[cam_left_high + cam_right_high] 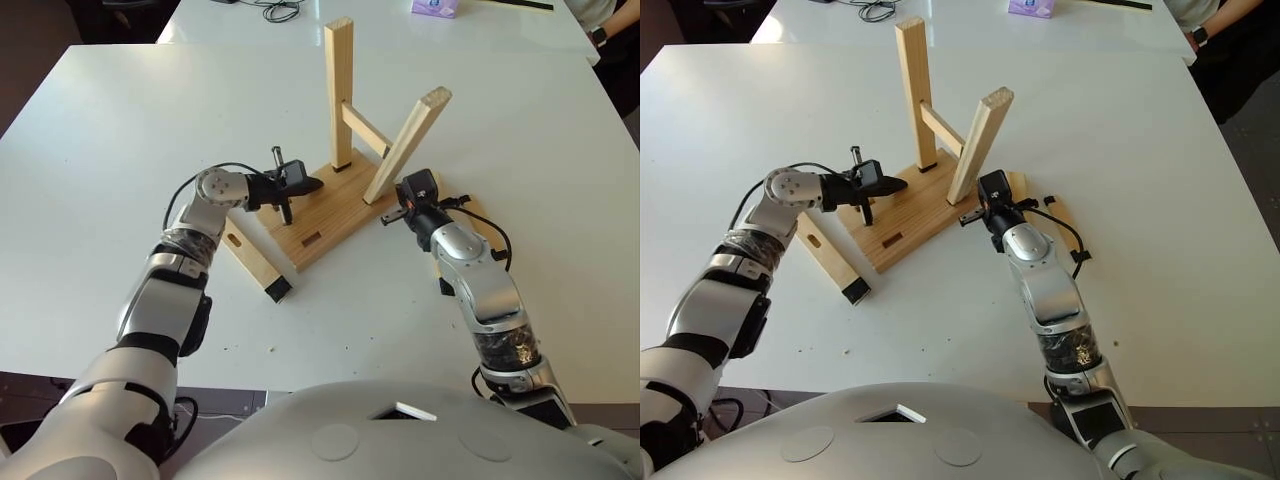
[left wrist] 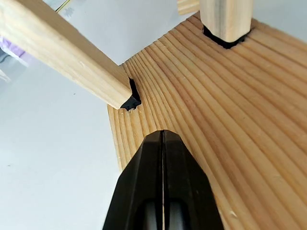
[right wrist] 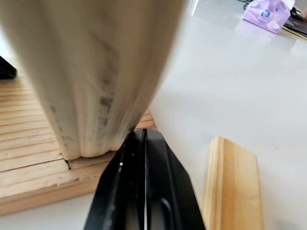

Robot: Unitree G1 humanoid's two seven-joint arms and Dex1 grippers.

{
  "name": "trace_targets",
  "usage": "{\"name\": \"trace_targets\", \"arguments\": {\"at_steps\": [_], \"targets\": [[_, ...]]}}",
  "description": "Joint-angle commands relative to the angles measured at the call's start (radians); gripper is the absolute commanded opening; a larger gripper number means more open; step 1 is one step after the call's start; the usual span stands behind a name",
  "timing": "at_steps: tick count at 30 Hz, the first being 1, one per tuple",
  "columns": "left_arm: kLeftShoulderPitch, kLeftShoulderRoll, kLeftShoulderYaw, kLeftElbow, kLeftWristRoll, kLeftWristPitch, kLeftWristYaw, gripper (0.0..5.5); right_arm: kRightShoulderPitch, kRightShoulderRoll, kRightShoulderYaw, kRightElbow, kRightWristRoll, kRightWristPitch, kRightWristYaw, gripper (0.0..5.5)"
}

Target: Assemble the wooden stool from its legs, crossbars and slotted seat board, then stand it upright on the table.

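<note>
The slotted seat board [image 1: 318, 222] lies flat at the table's middle. One leg [image 1: 338, 90] stands upright in a slot of it. A second leg [image 1: 408, 145] leans in another slot, and a crossbar [image 1: 366, 129] joins the two. My left gripper [image 1: 314, 185] is shut and empty, low over the board [image 2: 230, 110] close to the upright leg's foot [image 2: 72, 57]. My right gripper [image 1: 388, 217] is also shut, its tip [image 3: 140, 135] against the base of the leaning leg [image 3: 91, 72] at the board's edge. A loose leg [image 1: 251, 256] lies beside the board on the left.
Another loose wooden piece [image 1: 1061, 216] lies on the table by my right forearm and shows as a plank [image 3: 232, 184] in the right wrist view. A second white table behind holds a purple pack [image 1: 435, 8] and cables [image 1: 277, 11]. White tabletop [image 1: 120, 130] stretches to both sides.
</note>
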Motion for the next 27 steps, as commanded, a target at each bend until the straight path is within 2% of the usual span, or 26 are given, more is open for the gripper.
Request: {"name": "trace_targets", "arguments": {"at_steps": [1,6,10,14,19,27], "targets": [[0.069,-0.006,-0.01,-0.21,-0.045,0.269,-0.056,0.0,0.017,-0.012,0.028,-0.06,-0.007,0.025,0.028,0.03],[0.069,0.033,0.021,-0.392,-0.066,0.421,-0.054,0.0,0.066,-0.054,0.028,-0.132,-0.003,0.062,0.058,0.03],[0.025,0.121,0.036,-0.335,0.024,0.212,0.005,0.0,0.113,-0.103,0.047,-0.217,0.006,0.107,0.104,0.03],[-0.041,0.174,0.061,-0.161,0.061,0.064,0.042,0.0,0.127,-0.11,0.061,-0.253,0.009,0.124,0.114,0.03],[-0.097,0.209,0.03,0.086,0.162,-0.106,0.134,0.0,0.12,-0.103,0.065,-0.247,0.005,0.124,0.111,0.03],[-0.134,0.192,-0.038,0.326,0.299,-0.225,0.244,1.25,0.121,-0.112,0.076,-0.251,0.004,0.124,0.121,0.0]]}}
